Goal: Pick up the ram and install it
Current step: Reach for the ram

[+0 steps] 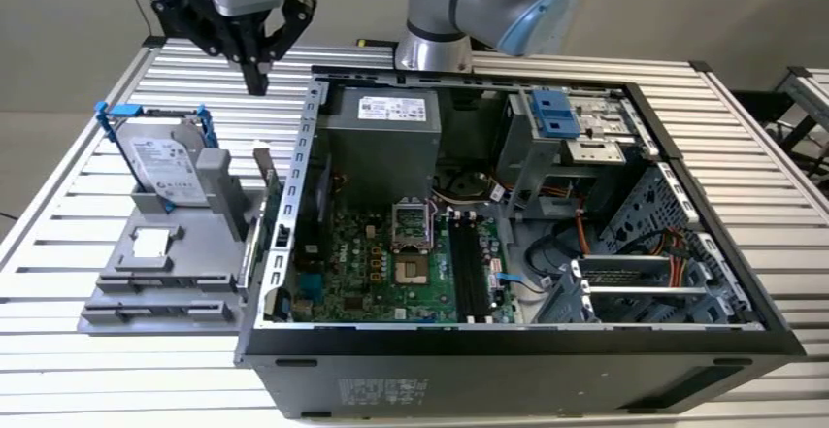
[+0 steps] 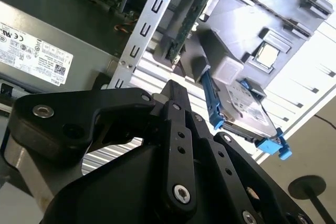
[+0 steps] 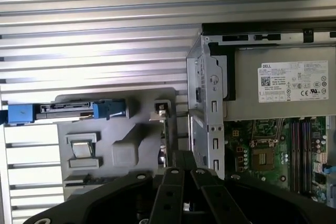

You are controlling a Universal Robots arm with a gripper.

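Note:
The ram (image 1: pixel 264 168) is a thin stick standing on edge in a long low slot at the front of a grey holder (image 1: pixel 155 282) at the exterior view's left, right beside the open computer case (image 1: pixel 518 341). It appears edge-on in both wrist views (image 2: pixel 190 17) (image 3: pixel 169 132). My gripper (image 1: pixel 256 79) hangs above and behind the ram, apart from it, pointing down. Its black fingers look shut with nothing between them (image 2: pixel 173 90) (image 3: pixel 184 156). Long black memory slots (image 1: pixel 473 273) lie on the green motherboard inside the case.
A silver hard drive in a blue bracket (image 1: pixel 169 161) stands in the holder behind the ram. The case's metal side wall (image 1: pixel 305 176) rises close to the holder. A grey power supply (image 1: pixel 376 137) sits in the case. Everything rests on a slatted metal table (image 1: pixel 78 370).

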